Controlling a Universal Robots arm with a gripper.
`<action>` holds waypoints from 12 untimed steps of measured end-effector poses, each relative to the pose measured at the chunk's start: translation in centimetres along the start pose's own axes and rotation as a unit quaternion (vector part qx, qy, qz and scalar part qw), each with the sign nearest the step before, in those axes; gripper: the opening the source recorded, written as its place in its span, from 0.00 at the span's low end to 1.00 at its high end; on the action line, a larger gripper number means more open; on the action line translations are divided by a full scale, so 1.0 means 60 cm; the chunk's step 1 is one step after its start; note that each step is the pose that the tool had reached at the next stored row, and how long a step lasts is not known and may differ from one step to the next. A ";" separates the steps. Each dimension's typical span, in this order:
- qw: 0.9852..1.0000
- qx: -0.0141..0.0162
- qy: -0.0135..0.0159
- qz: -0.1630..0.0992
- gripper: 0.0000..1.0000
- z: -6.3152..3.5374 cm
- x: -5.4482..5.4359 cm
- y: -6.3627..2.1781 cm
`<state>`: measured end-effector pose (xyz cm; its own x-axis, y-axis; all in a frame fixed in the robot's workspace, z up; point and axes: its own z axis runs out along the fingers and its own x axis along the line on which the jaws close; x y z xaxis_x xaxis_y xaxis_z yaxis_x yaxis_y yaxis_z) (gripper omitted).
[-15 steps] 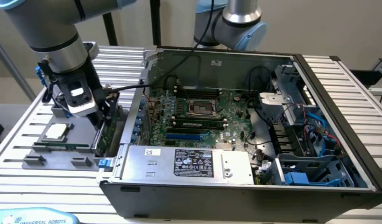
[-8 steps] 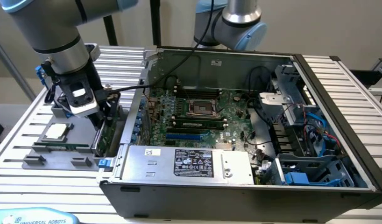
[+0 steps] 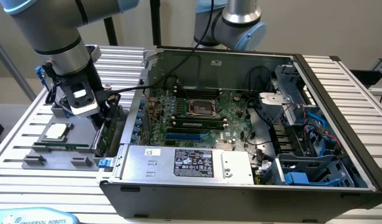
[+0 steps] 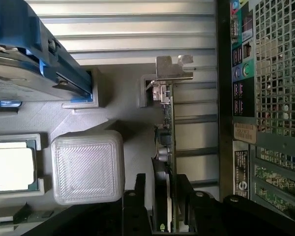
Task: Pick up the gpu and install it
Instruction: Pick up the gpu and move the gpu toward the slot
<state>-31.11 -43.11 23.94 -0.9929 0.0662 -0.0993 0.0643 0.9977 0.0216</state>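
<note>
Pick-up judged under way: the gpu (image 4: 165, 142), stood on edge in a grey holder (image 4: 123, 105) beside the computer case (image 3: 241, 200), is straddled by the gripper (image 4: 162, 181), jaws unclamped; a square, gentle squeeze is called for.

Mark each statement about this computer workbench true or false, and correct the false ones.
1. The graphics card stands on its edge in the grey tray beside the computer case. True.
2. The graphics card is plugged into the motherboard. False: it stands in the tray, outside the case.
3. The gripper is down at the graphics card. True.
4. The computer case is closed by a side panel. False: it lies open and the motherboard shows.
5. A square silver processor chip lies in the grey tray. True.
</note>
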 end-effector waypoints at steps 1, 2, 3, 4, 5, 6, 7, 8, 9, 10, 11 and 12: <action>1.000 0.000 0.000 0.000 0.33 0.000 0.000 0.000; 1.000 0.000 0.000 0.000 0.33 0.000 0.000 0.000; 1.000 0.000 0.000 0.000 0.27 0.000 0.000 0.001; 1.000 0.000 0.000 0.000 0.27 0.000 0.000 0.001; 1.000 0.000 0.000 0.000 0.27 0.001 0.000 0.001; 1.000 0.000 0.000 0.000 0.27 0.001 -0.001 0.001; 1.000 0.000 0.000 0.000 0.27 0.001 -0.001 0.001; 1.000 0.000 0.000 0.000 0.27 0.001 -0.001 0.001; 1.000 0.000 0.000 0.000 0.27 0.001 -0.001 0.001; 1.000 0.000 0.000 0.000 0.27 0.001 -0.001 0.001; 1.000 0.000 0.000 0.000 0.27 0.001 -0.001 0.001; 1.000 0.000 0.000 0.000 0.27 0.001 -0.001 0.001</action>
<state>-31.02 -43.05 23.88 -0.9929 0.0662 -0.0993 0.0644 0.9977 0.0215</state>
